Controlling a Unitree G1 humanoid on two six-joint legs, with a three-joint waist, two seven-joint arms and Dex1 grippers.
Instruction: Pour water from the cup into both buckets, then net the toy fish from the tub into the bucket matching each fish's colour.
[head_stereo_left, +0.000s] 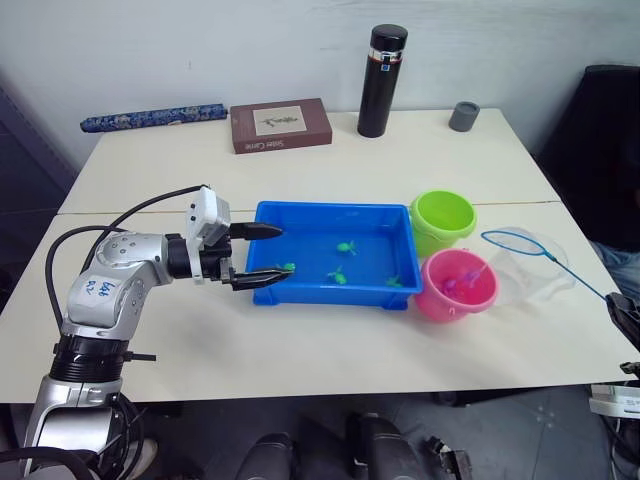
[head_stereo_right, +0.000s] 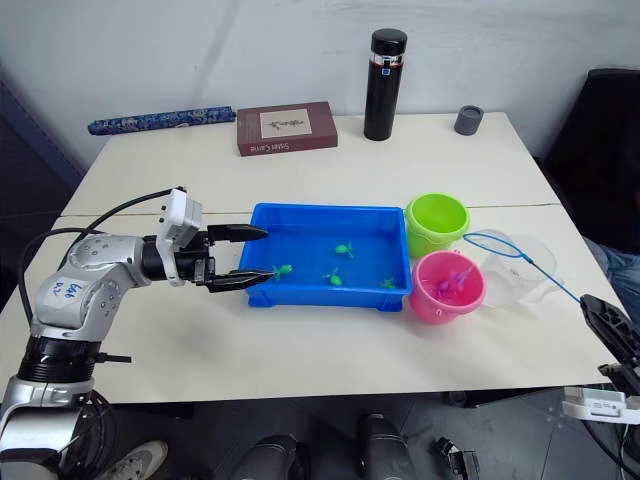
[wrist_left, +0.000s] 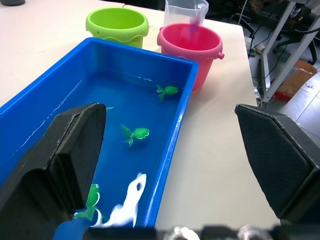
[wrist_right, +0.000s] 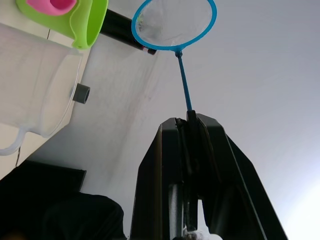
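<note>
The blue tub (head_stereo_left: 330, 209) sits mid-table holding water and several green toy fish (head_stereo_left: 345, 247). My left gripper (head_stereo_left: 262, 255) is open at the tub's left end, one finger over the water and one along the near wall. Right of the tub stand the lime green bucket (head_stereo_left: 441, 236) and the pink bucket (head_stereo_left: 456, 306), which has pink fish (head_stereo_left: 452, 285) inside. The clear cup (head_stereo_left: 535, 280) stands just right of the pink bucket. My right gripper (head_stereo_left: 622, 312) is shut on the net's thin handle, and the net hoop (head_stereo_left: 520, 240) hangs over the cup.
At the table's far edge stand a black flask (head_stereo_left: 381, 80), a brown book (head_stereo_left: 281, 125), a small grey cap (head_stereo_left: 464, 116) and a blue patterned roll (head_stereo_left: 155, 118). Bare tabletop lies in front of the tub and to its left.
</note>
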